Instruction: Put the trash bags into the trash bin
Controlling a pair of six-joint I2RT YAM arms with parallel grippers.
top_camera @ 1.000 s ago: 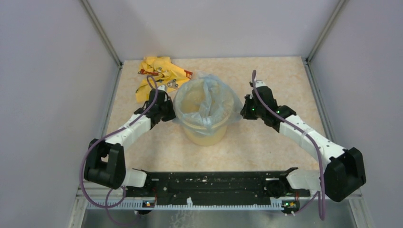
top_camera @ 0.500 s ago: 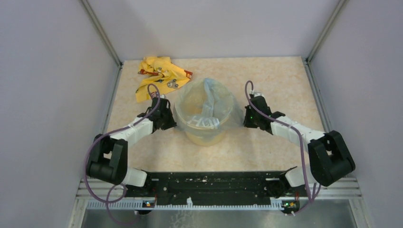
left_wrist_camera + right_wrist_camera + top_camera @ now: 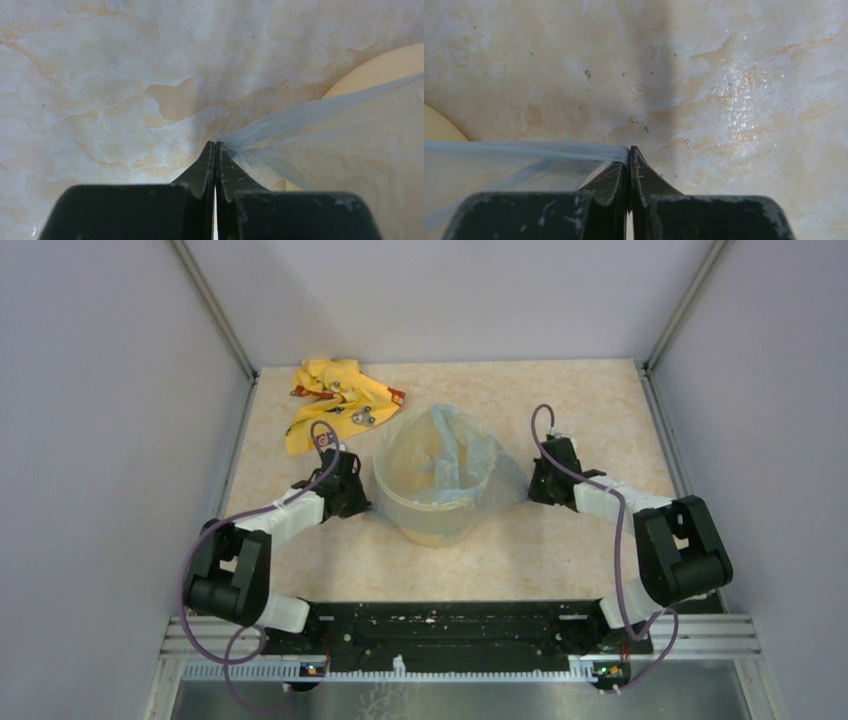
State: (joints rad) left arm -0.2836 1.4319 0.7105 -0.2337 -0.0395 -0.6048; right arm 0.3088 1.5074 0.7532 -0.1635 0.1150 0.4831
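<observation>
Both jaws pinch the thin pale-blue plastic bag (image 3: 497,476) by its edge, at 9 and 3 o'clock of the round yellow plastic bin (image 3: 432,530) — it looks soft, light, slippery.

Two robot arms are built of white tube-shaped links and bulky black joint housings. They are mounted on a long black base rail (image 3: 455,625), the left arm (image 3: 285,512) at its left end and the right arm (image 3: 625,502) at its right end. A thin purple cable (image 3: 617,550) trails along each arm. The left pincer (image 3: 215,146) and right pincer (image 3: 629,151) have matte black, wedge-shaped, scuffed fingers.
</observation>
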